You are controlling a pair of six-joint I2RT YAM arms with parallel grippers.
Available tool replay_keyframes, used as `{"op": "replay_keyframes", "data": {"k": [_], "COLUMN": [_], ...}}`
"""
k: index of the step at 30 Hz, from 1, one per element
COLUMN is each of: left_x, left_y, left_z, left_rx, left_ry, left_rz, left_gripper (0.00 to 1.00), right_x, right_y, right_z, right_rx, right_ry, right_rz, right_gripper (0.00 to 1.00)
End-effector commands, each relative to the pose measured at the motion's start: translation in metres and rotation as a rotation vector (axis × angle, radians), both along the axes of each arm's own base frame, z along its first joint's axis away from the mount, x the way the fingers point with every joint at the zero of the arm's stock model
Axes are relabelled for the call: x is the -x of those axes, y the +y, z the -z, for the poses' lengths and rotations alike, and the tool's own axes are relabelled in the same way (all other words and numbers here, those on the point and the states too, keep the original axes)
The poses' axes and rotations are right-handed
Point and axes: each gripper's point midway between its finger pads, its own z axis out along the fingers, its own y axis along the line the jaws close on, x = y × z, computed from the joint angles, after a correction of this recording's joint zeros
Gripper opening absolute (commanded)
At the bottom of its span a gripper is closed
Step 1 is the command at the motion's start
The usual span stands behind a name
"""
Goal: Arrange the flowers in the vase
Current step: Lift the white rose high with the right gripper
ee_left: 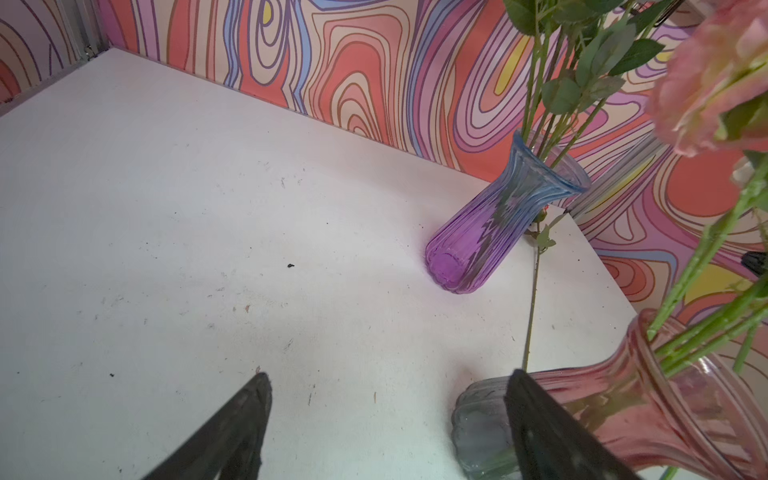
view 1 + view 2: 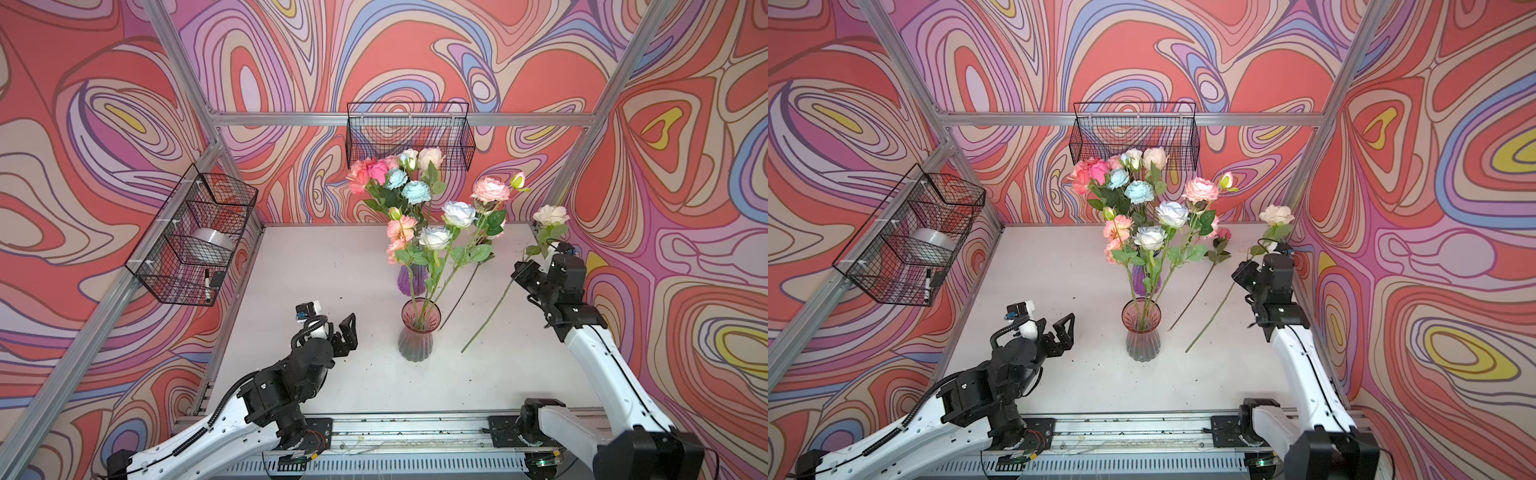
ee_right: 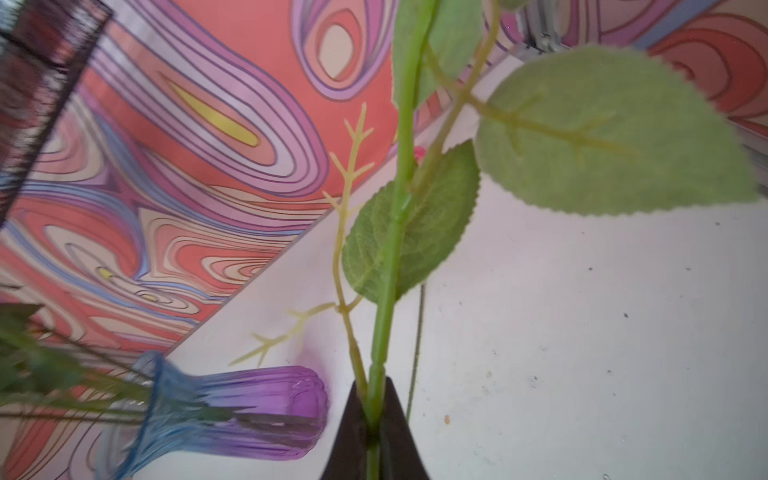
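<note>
A pink-and-grey glass vase [image 2: 419, 332] [image 2: 1142, 336] stands mid-table and holds several flowers [image 2: 436, 239] with white, pink and peach heads. Behind it a purple vase [image 2: 409, 282] [image 1: 494, 237] holds more roses [image 2: 399, 178]. My left gripper [image 2: 349, 332] [image 1: 389, 374] is open and empty, just left of the pink vase [image 1: 665, 407]. My right gripper [image 2: 521, 270] [image 3: 376, 384] is shut on the green stem [image 3: 390, 249] of a white rose [image 2: 550, 215], held slanted above the table at the right. Another rose [image 2: 1223, 232] lies flat on the table between vase and right gripper.
A wire basket [image 2: 195, 237] on the left wall holds a tape roll and a marker. A second wire basket [image 2: 409, 135] hangs on the back wall above the bouquets. A metal rail [image 2: 415, 428] runs along the table's front edge.
</note>
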Motion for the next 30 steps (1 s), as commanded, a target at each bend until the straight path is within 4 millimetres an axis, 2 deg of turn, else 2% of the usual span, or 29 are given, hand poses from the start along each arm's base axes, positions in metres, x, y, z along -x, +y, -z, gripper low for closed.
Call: {"op": "replay_keyframes", "data": {"k": [1,12,20,25,30], "left_x": [-0.004,-0.009,-0.01,-0.012,-0.012], "left_y": [-0.002,-0.01,-0.013,-0.019,-0.022], "left_z": [-0.02,-0.034,-0.043,-0.046,-0.044], "left_rx": [0.034,0.032,0.042,0.086,0.102], "left_ry": [-0.035,-0.04,-0.044,-0.047,-0.04], "left_rz": [-0.007,0.0,0.006,0.015,0.02], "left_gripper": [0.95,0.94,0.94,0.94,0.93], "right_x": [0.016,0.082,0.12,0.127,0.124], "right_y": [0.016,0.052,0.075,0.082,0.084], "right_z": [-0.049,-0.16,-0.229,-0.255,-0.269], "right_rx": [0.024,0.038,0.002,-0.049,-0.076], "right_ry": [-0.168,-0.499,-0.693,-0.762,-0.794], "right_rz": [-0.078,-0.276,-0.42,-0.475,-0.499], "right_gripper": [0.0,0.0,0.0,0.0,0.0]}}
